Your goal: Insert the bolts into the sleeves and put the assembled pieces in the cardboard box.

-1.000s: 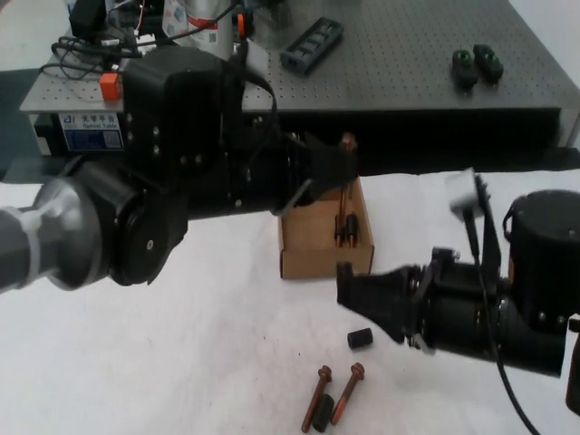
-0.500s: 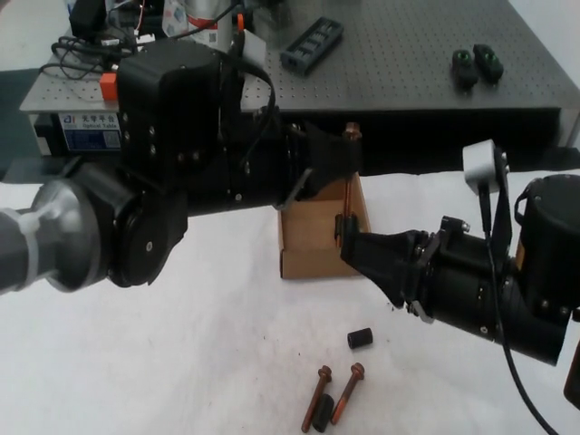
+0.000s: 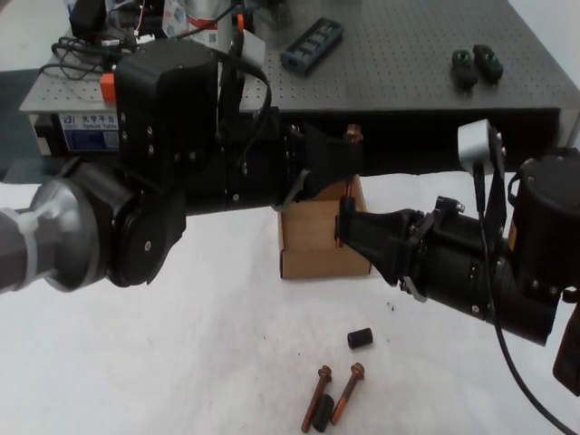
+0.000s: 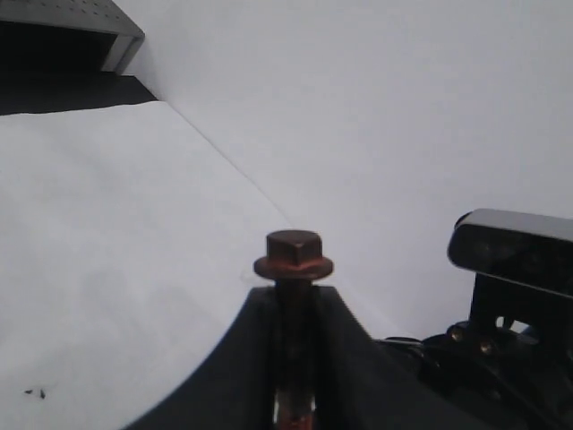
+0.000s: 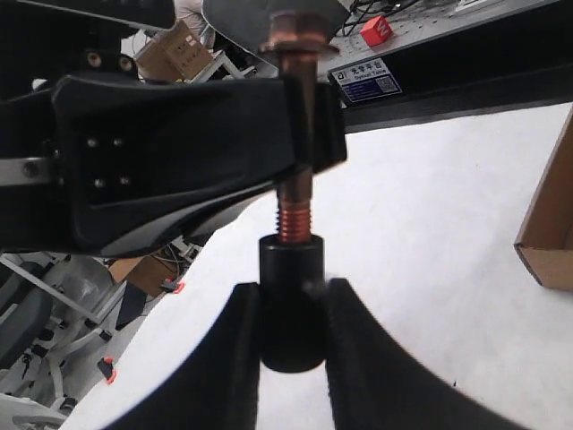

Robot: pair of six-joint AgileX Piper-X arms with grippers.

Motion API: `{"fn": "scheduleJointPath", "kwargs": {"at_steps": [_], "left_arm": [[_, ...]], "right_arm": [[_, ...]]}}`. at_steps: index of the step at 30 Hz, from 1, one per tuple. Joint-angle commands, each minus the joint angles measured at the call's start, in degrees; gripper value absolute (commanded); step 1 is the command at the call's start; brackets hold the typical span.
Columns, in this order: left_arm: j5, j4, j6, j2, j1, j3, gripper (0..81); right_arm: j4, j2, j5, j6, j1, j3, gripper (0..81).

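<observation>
My left gripper [image 4: 294,309] is shut on a copper bolt [image 4: 293,269], held upright above the cardboard box [image 3: 313,240]; the bolt [image 3: 349,172] stands head up over the box. My right gripper [image 5: 291,309] is shut on a black sleeve [image 5: 290,300], directly under the bolt's threaded tip [image 5: 294,219], which meets the sleeve's top. The left gripper's black fingers [image 5: 179,152] clamp the bolt's shank in the right wrist view. On the white cloth lie a loose black sleeve [image 3: 360,338], two loose bolts [image 3: 346,392] and another sleeve [image 3: 323,412].
A perforated metal bench [image 3: 408,63] runs behind the cloth, carrying a black tray [image 3: 311,43], two dark round parts [image 3: 476,63] and cables [image 3: 91,45]. Both arms crowd the space over the box's right side.
The right arm has risen, bringing its sleeve up under the bolt. The left arm has barely shifted.
</observation>
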Motion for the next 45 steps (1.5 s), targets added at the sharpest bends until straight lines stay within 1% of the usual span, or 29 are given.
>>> {"fn": "scheduleJointPath", "kwargs": {"at_steps": [1, 3, 4, 6, 8, 9, 10, 11, 14, 16, 18, 20, 23, 26, 30, 35, 37, 38, 39, 40, 41, 44, 45], "left_arm": [[1.4, -0.6, -1.5, -0.7, -0.1, -0.3, 0.6], [1.4, -0.6, -3.0, -0.7, -0.1, -0.3, 0.7], [1.6, -0.6, -3.6, -0.7, -0.1, -0.3, 4.5], [1.6, -0.6, -3.6, -0.7, -0.1, -0.3, 18.7], [0.3, -0.6, -3.5, -0.7, -0.1, -0.3, 41.3], [-1.0, -0.6, -3.6, -0.7, -0.1, -0.3, 48.2], [-2.2, -0.6, -4.5, -0.7, -0.1, -0.3, 52.8], [-3.1, -0.6, -5.6, -0.7, -0.1, -0.3, 53.8], [-4.9, 0.9, -5.0, -0.7, -0.1, -0.3, 49.8], [-6.1, 5.4, -1.7, -0.7, -0.1, -0.3, 47.8], [-9.5, 12.2, 1.7, -0.7, -0.1, 0.1, 47.0], [-13.4, 16.5, 4.3, -0.7, -0.1, 0.9, 47.0], [-18.0, 18.0, 5.2, -0.7, -0.1, 3.2, 47.0], [-20.0, 18.7, 5.7, -0.7, -0.1, 4.6, 47.0], [-23.6, 24.5, 11.3, -0.6, -1.1, 4.5, 47.0], [-26.9, 31.0, 16.6, 0.5, -3.4, 3.6, 45.9], [-27.2, 33.3, 18.6, 2.0, -4.6, 2.3, 44.2], [-27.2, 34.2, 19.5, 2.9, -5.1, 1.7, 43.9], [-27.2, 34.9, 19.9, 3.9, -5.6, 0.9, 43.9], [-27.3, 35.5, 20.3, 5.0, -6.1, 0.0, 43.9], [-27.5, 35.8, 20.5, 6.2, -6.4, -0.6, 43.9], [-27.6, 37.7, 20.5, 9.4, -7.1, -3.7, 43.9], [-27.6, 39.1, 20.5, 10.7, -7.4, -5.0, 43.9]], "right_arm": [[-4.0, 0.1, 1.2, -0.1, 0.0, -0.9, 2.7], [-4.8, 0.1, 3.8, -0.4, 0.0, -0.9, 2.7], [-5.4, 0.1, 5.0, -1.4, 0.0, -0.9, 2.7], [-5.8, 0.1, 6.5, -2.9, -0.1, -0.9, 2.7], [-5.3, 0.1, 7.8, -4.9, -0.7, -0.9, 2.7], [-4.5, 0.1, 7.9, -6.6, -1.5, -0.9, 2.7], [-3.0, 0.1, 8.3, -7.9, -2.8, -1.0, 2.7], [-0.7, 0.4, 9.5, -9.0, -4.4, -1.5, 2.7], [8.3, 3.4, 10.5, -11.9, -9.2, -5.9, 2.7], [13.8, 8.0, 10.3, -13.3, -11.1, -11.7, 2.7], [19.0, 13.4, 10.3, -15.1, -11.9, -18.0, 2.7], [24.1, 20.1, 10.6, -17.0, -12.0, -25.4, 2.7], [31.2, 29.3, 10.7, -17.9, -12.0, -35.9, 2.7], [37.8, 37.8, 10.9, -17.8, -11.5, -46.5, 2.7], [45.5, 47.3, 10.9, -17.7, -10.6, -56.8, 2.7], [53.4, 53.9, 12.1, -17.7, -9.5, -64.1, 2.6], [55.1, 55.4, 12.1, -17.7, -9.1, -65.0, 2.4], [55.3, 55.6, 12.1, -17.7, -9.0, -65.0, 1.0], [55.4, 55.8, 12.1, -17.7, -8.9, -65.0, 1.8], [55.4, 55.8, 12.0, -17.7, -9.0, -65.0, 5.2], [55.2, 55.8, 12.0, -17.7, -9.0, -65.0, 10.9], [54.8, 55.1, 11.7, -17.7, -9.0, -65.1, 33.7], [54.8, 54.5, 11.7, -17.7, -9.3, -65.1, 39.2]]}}
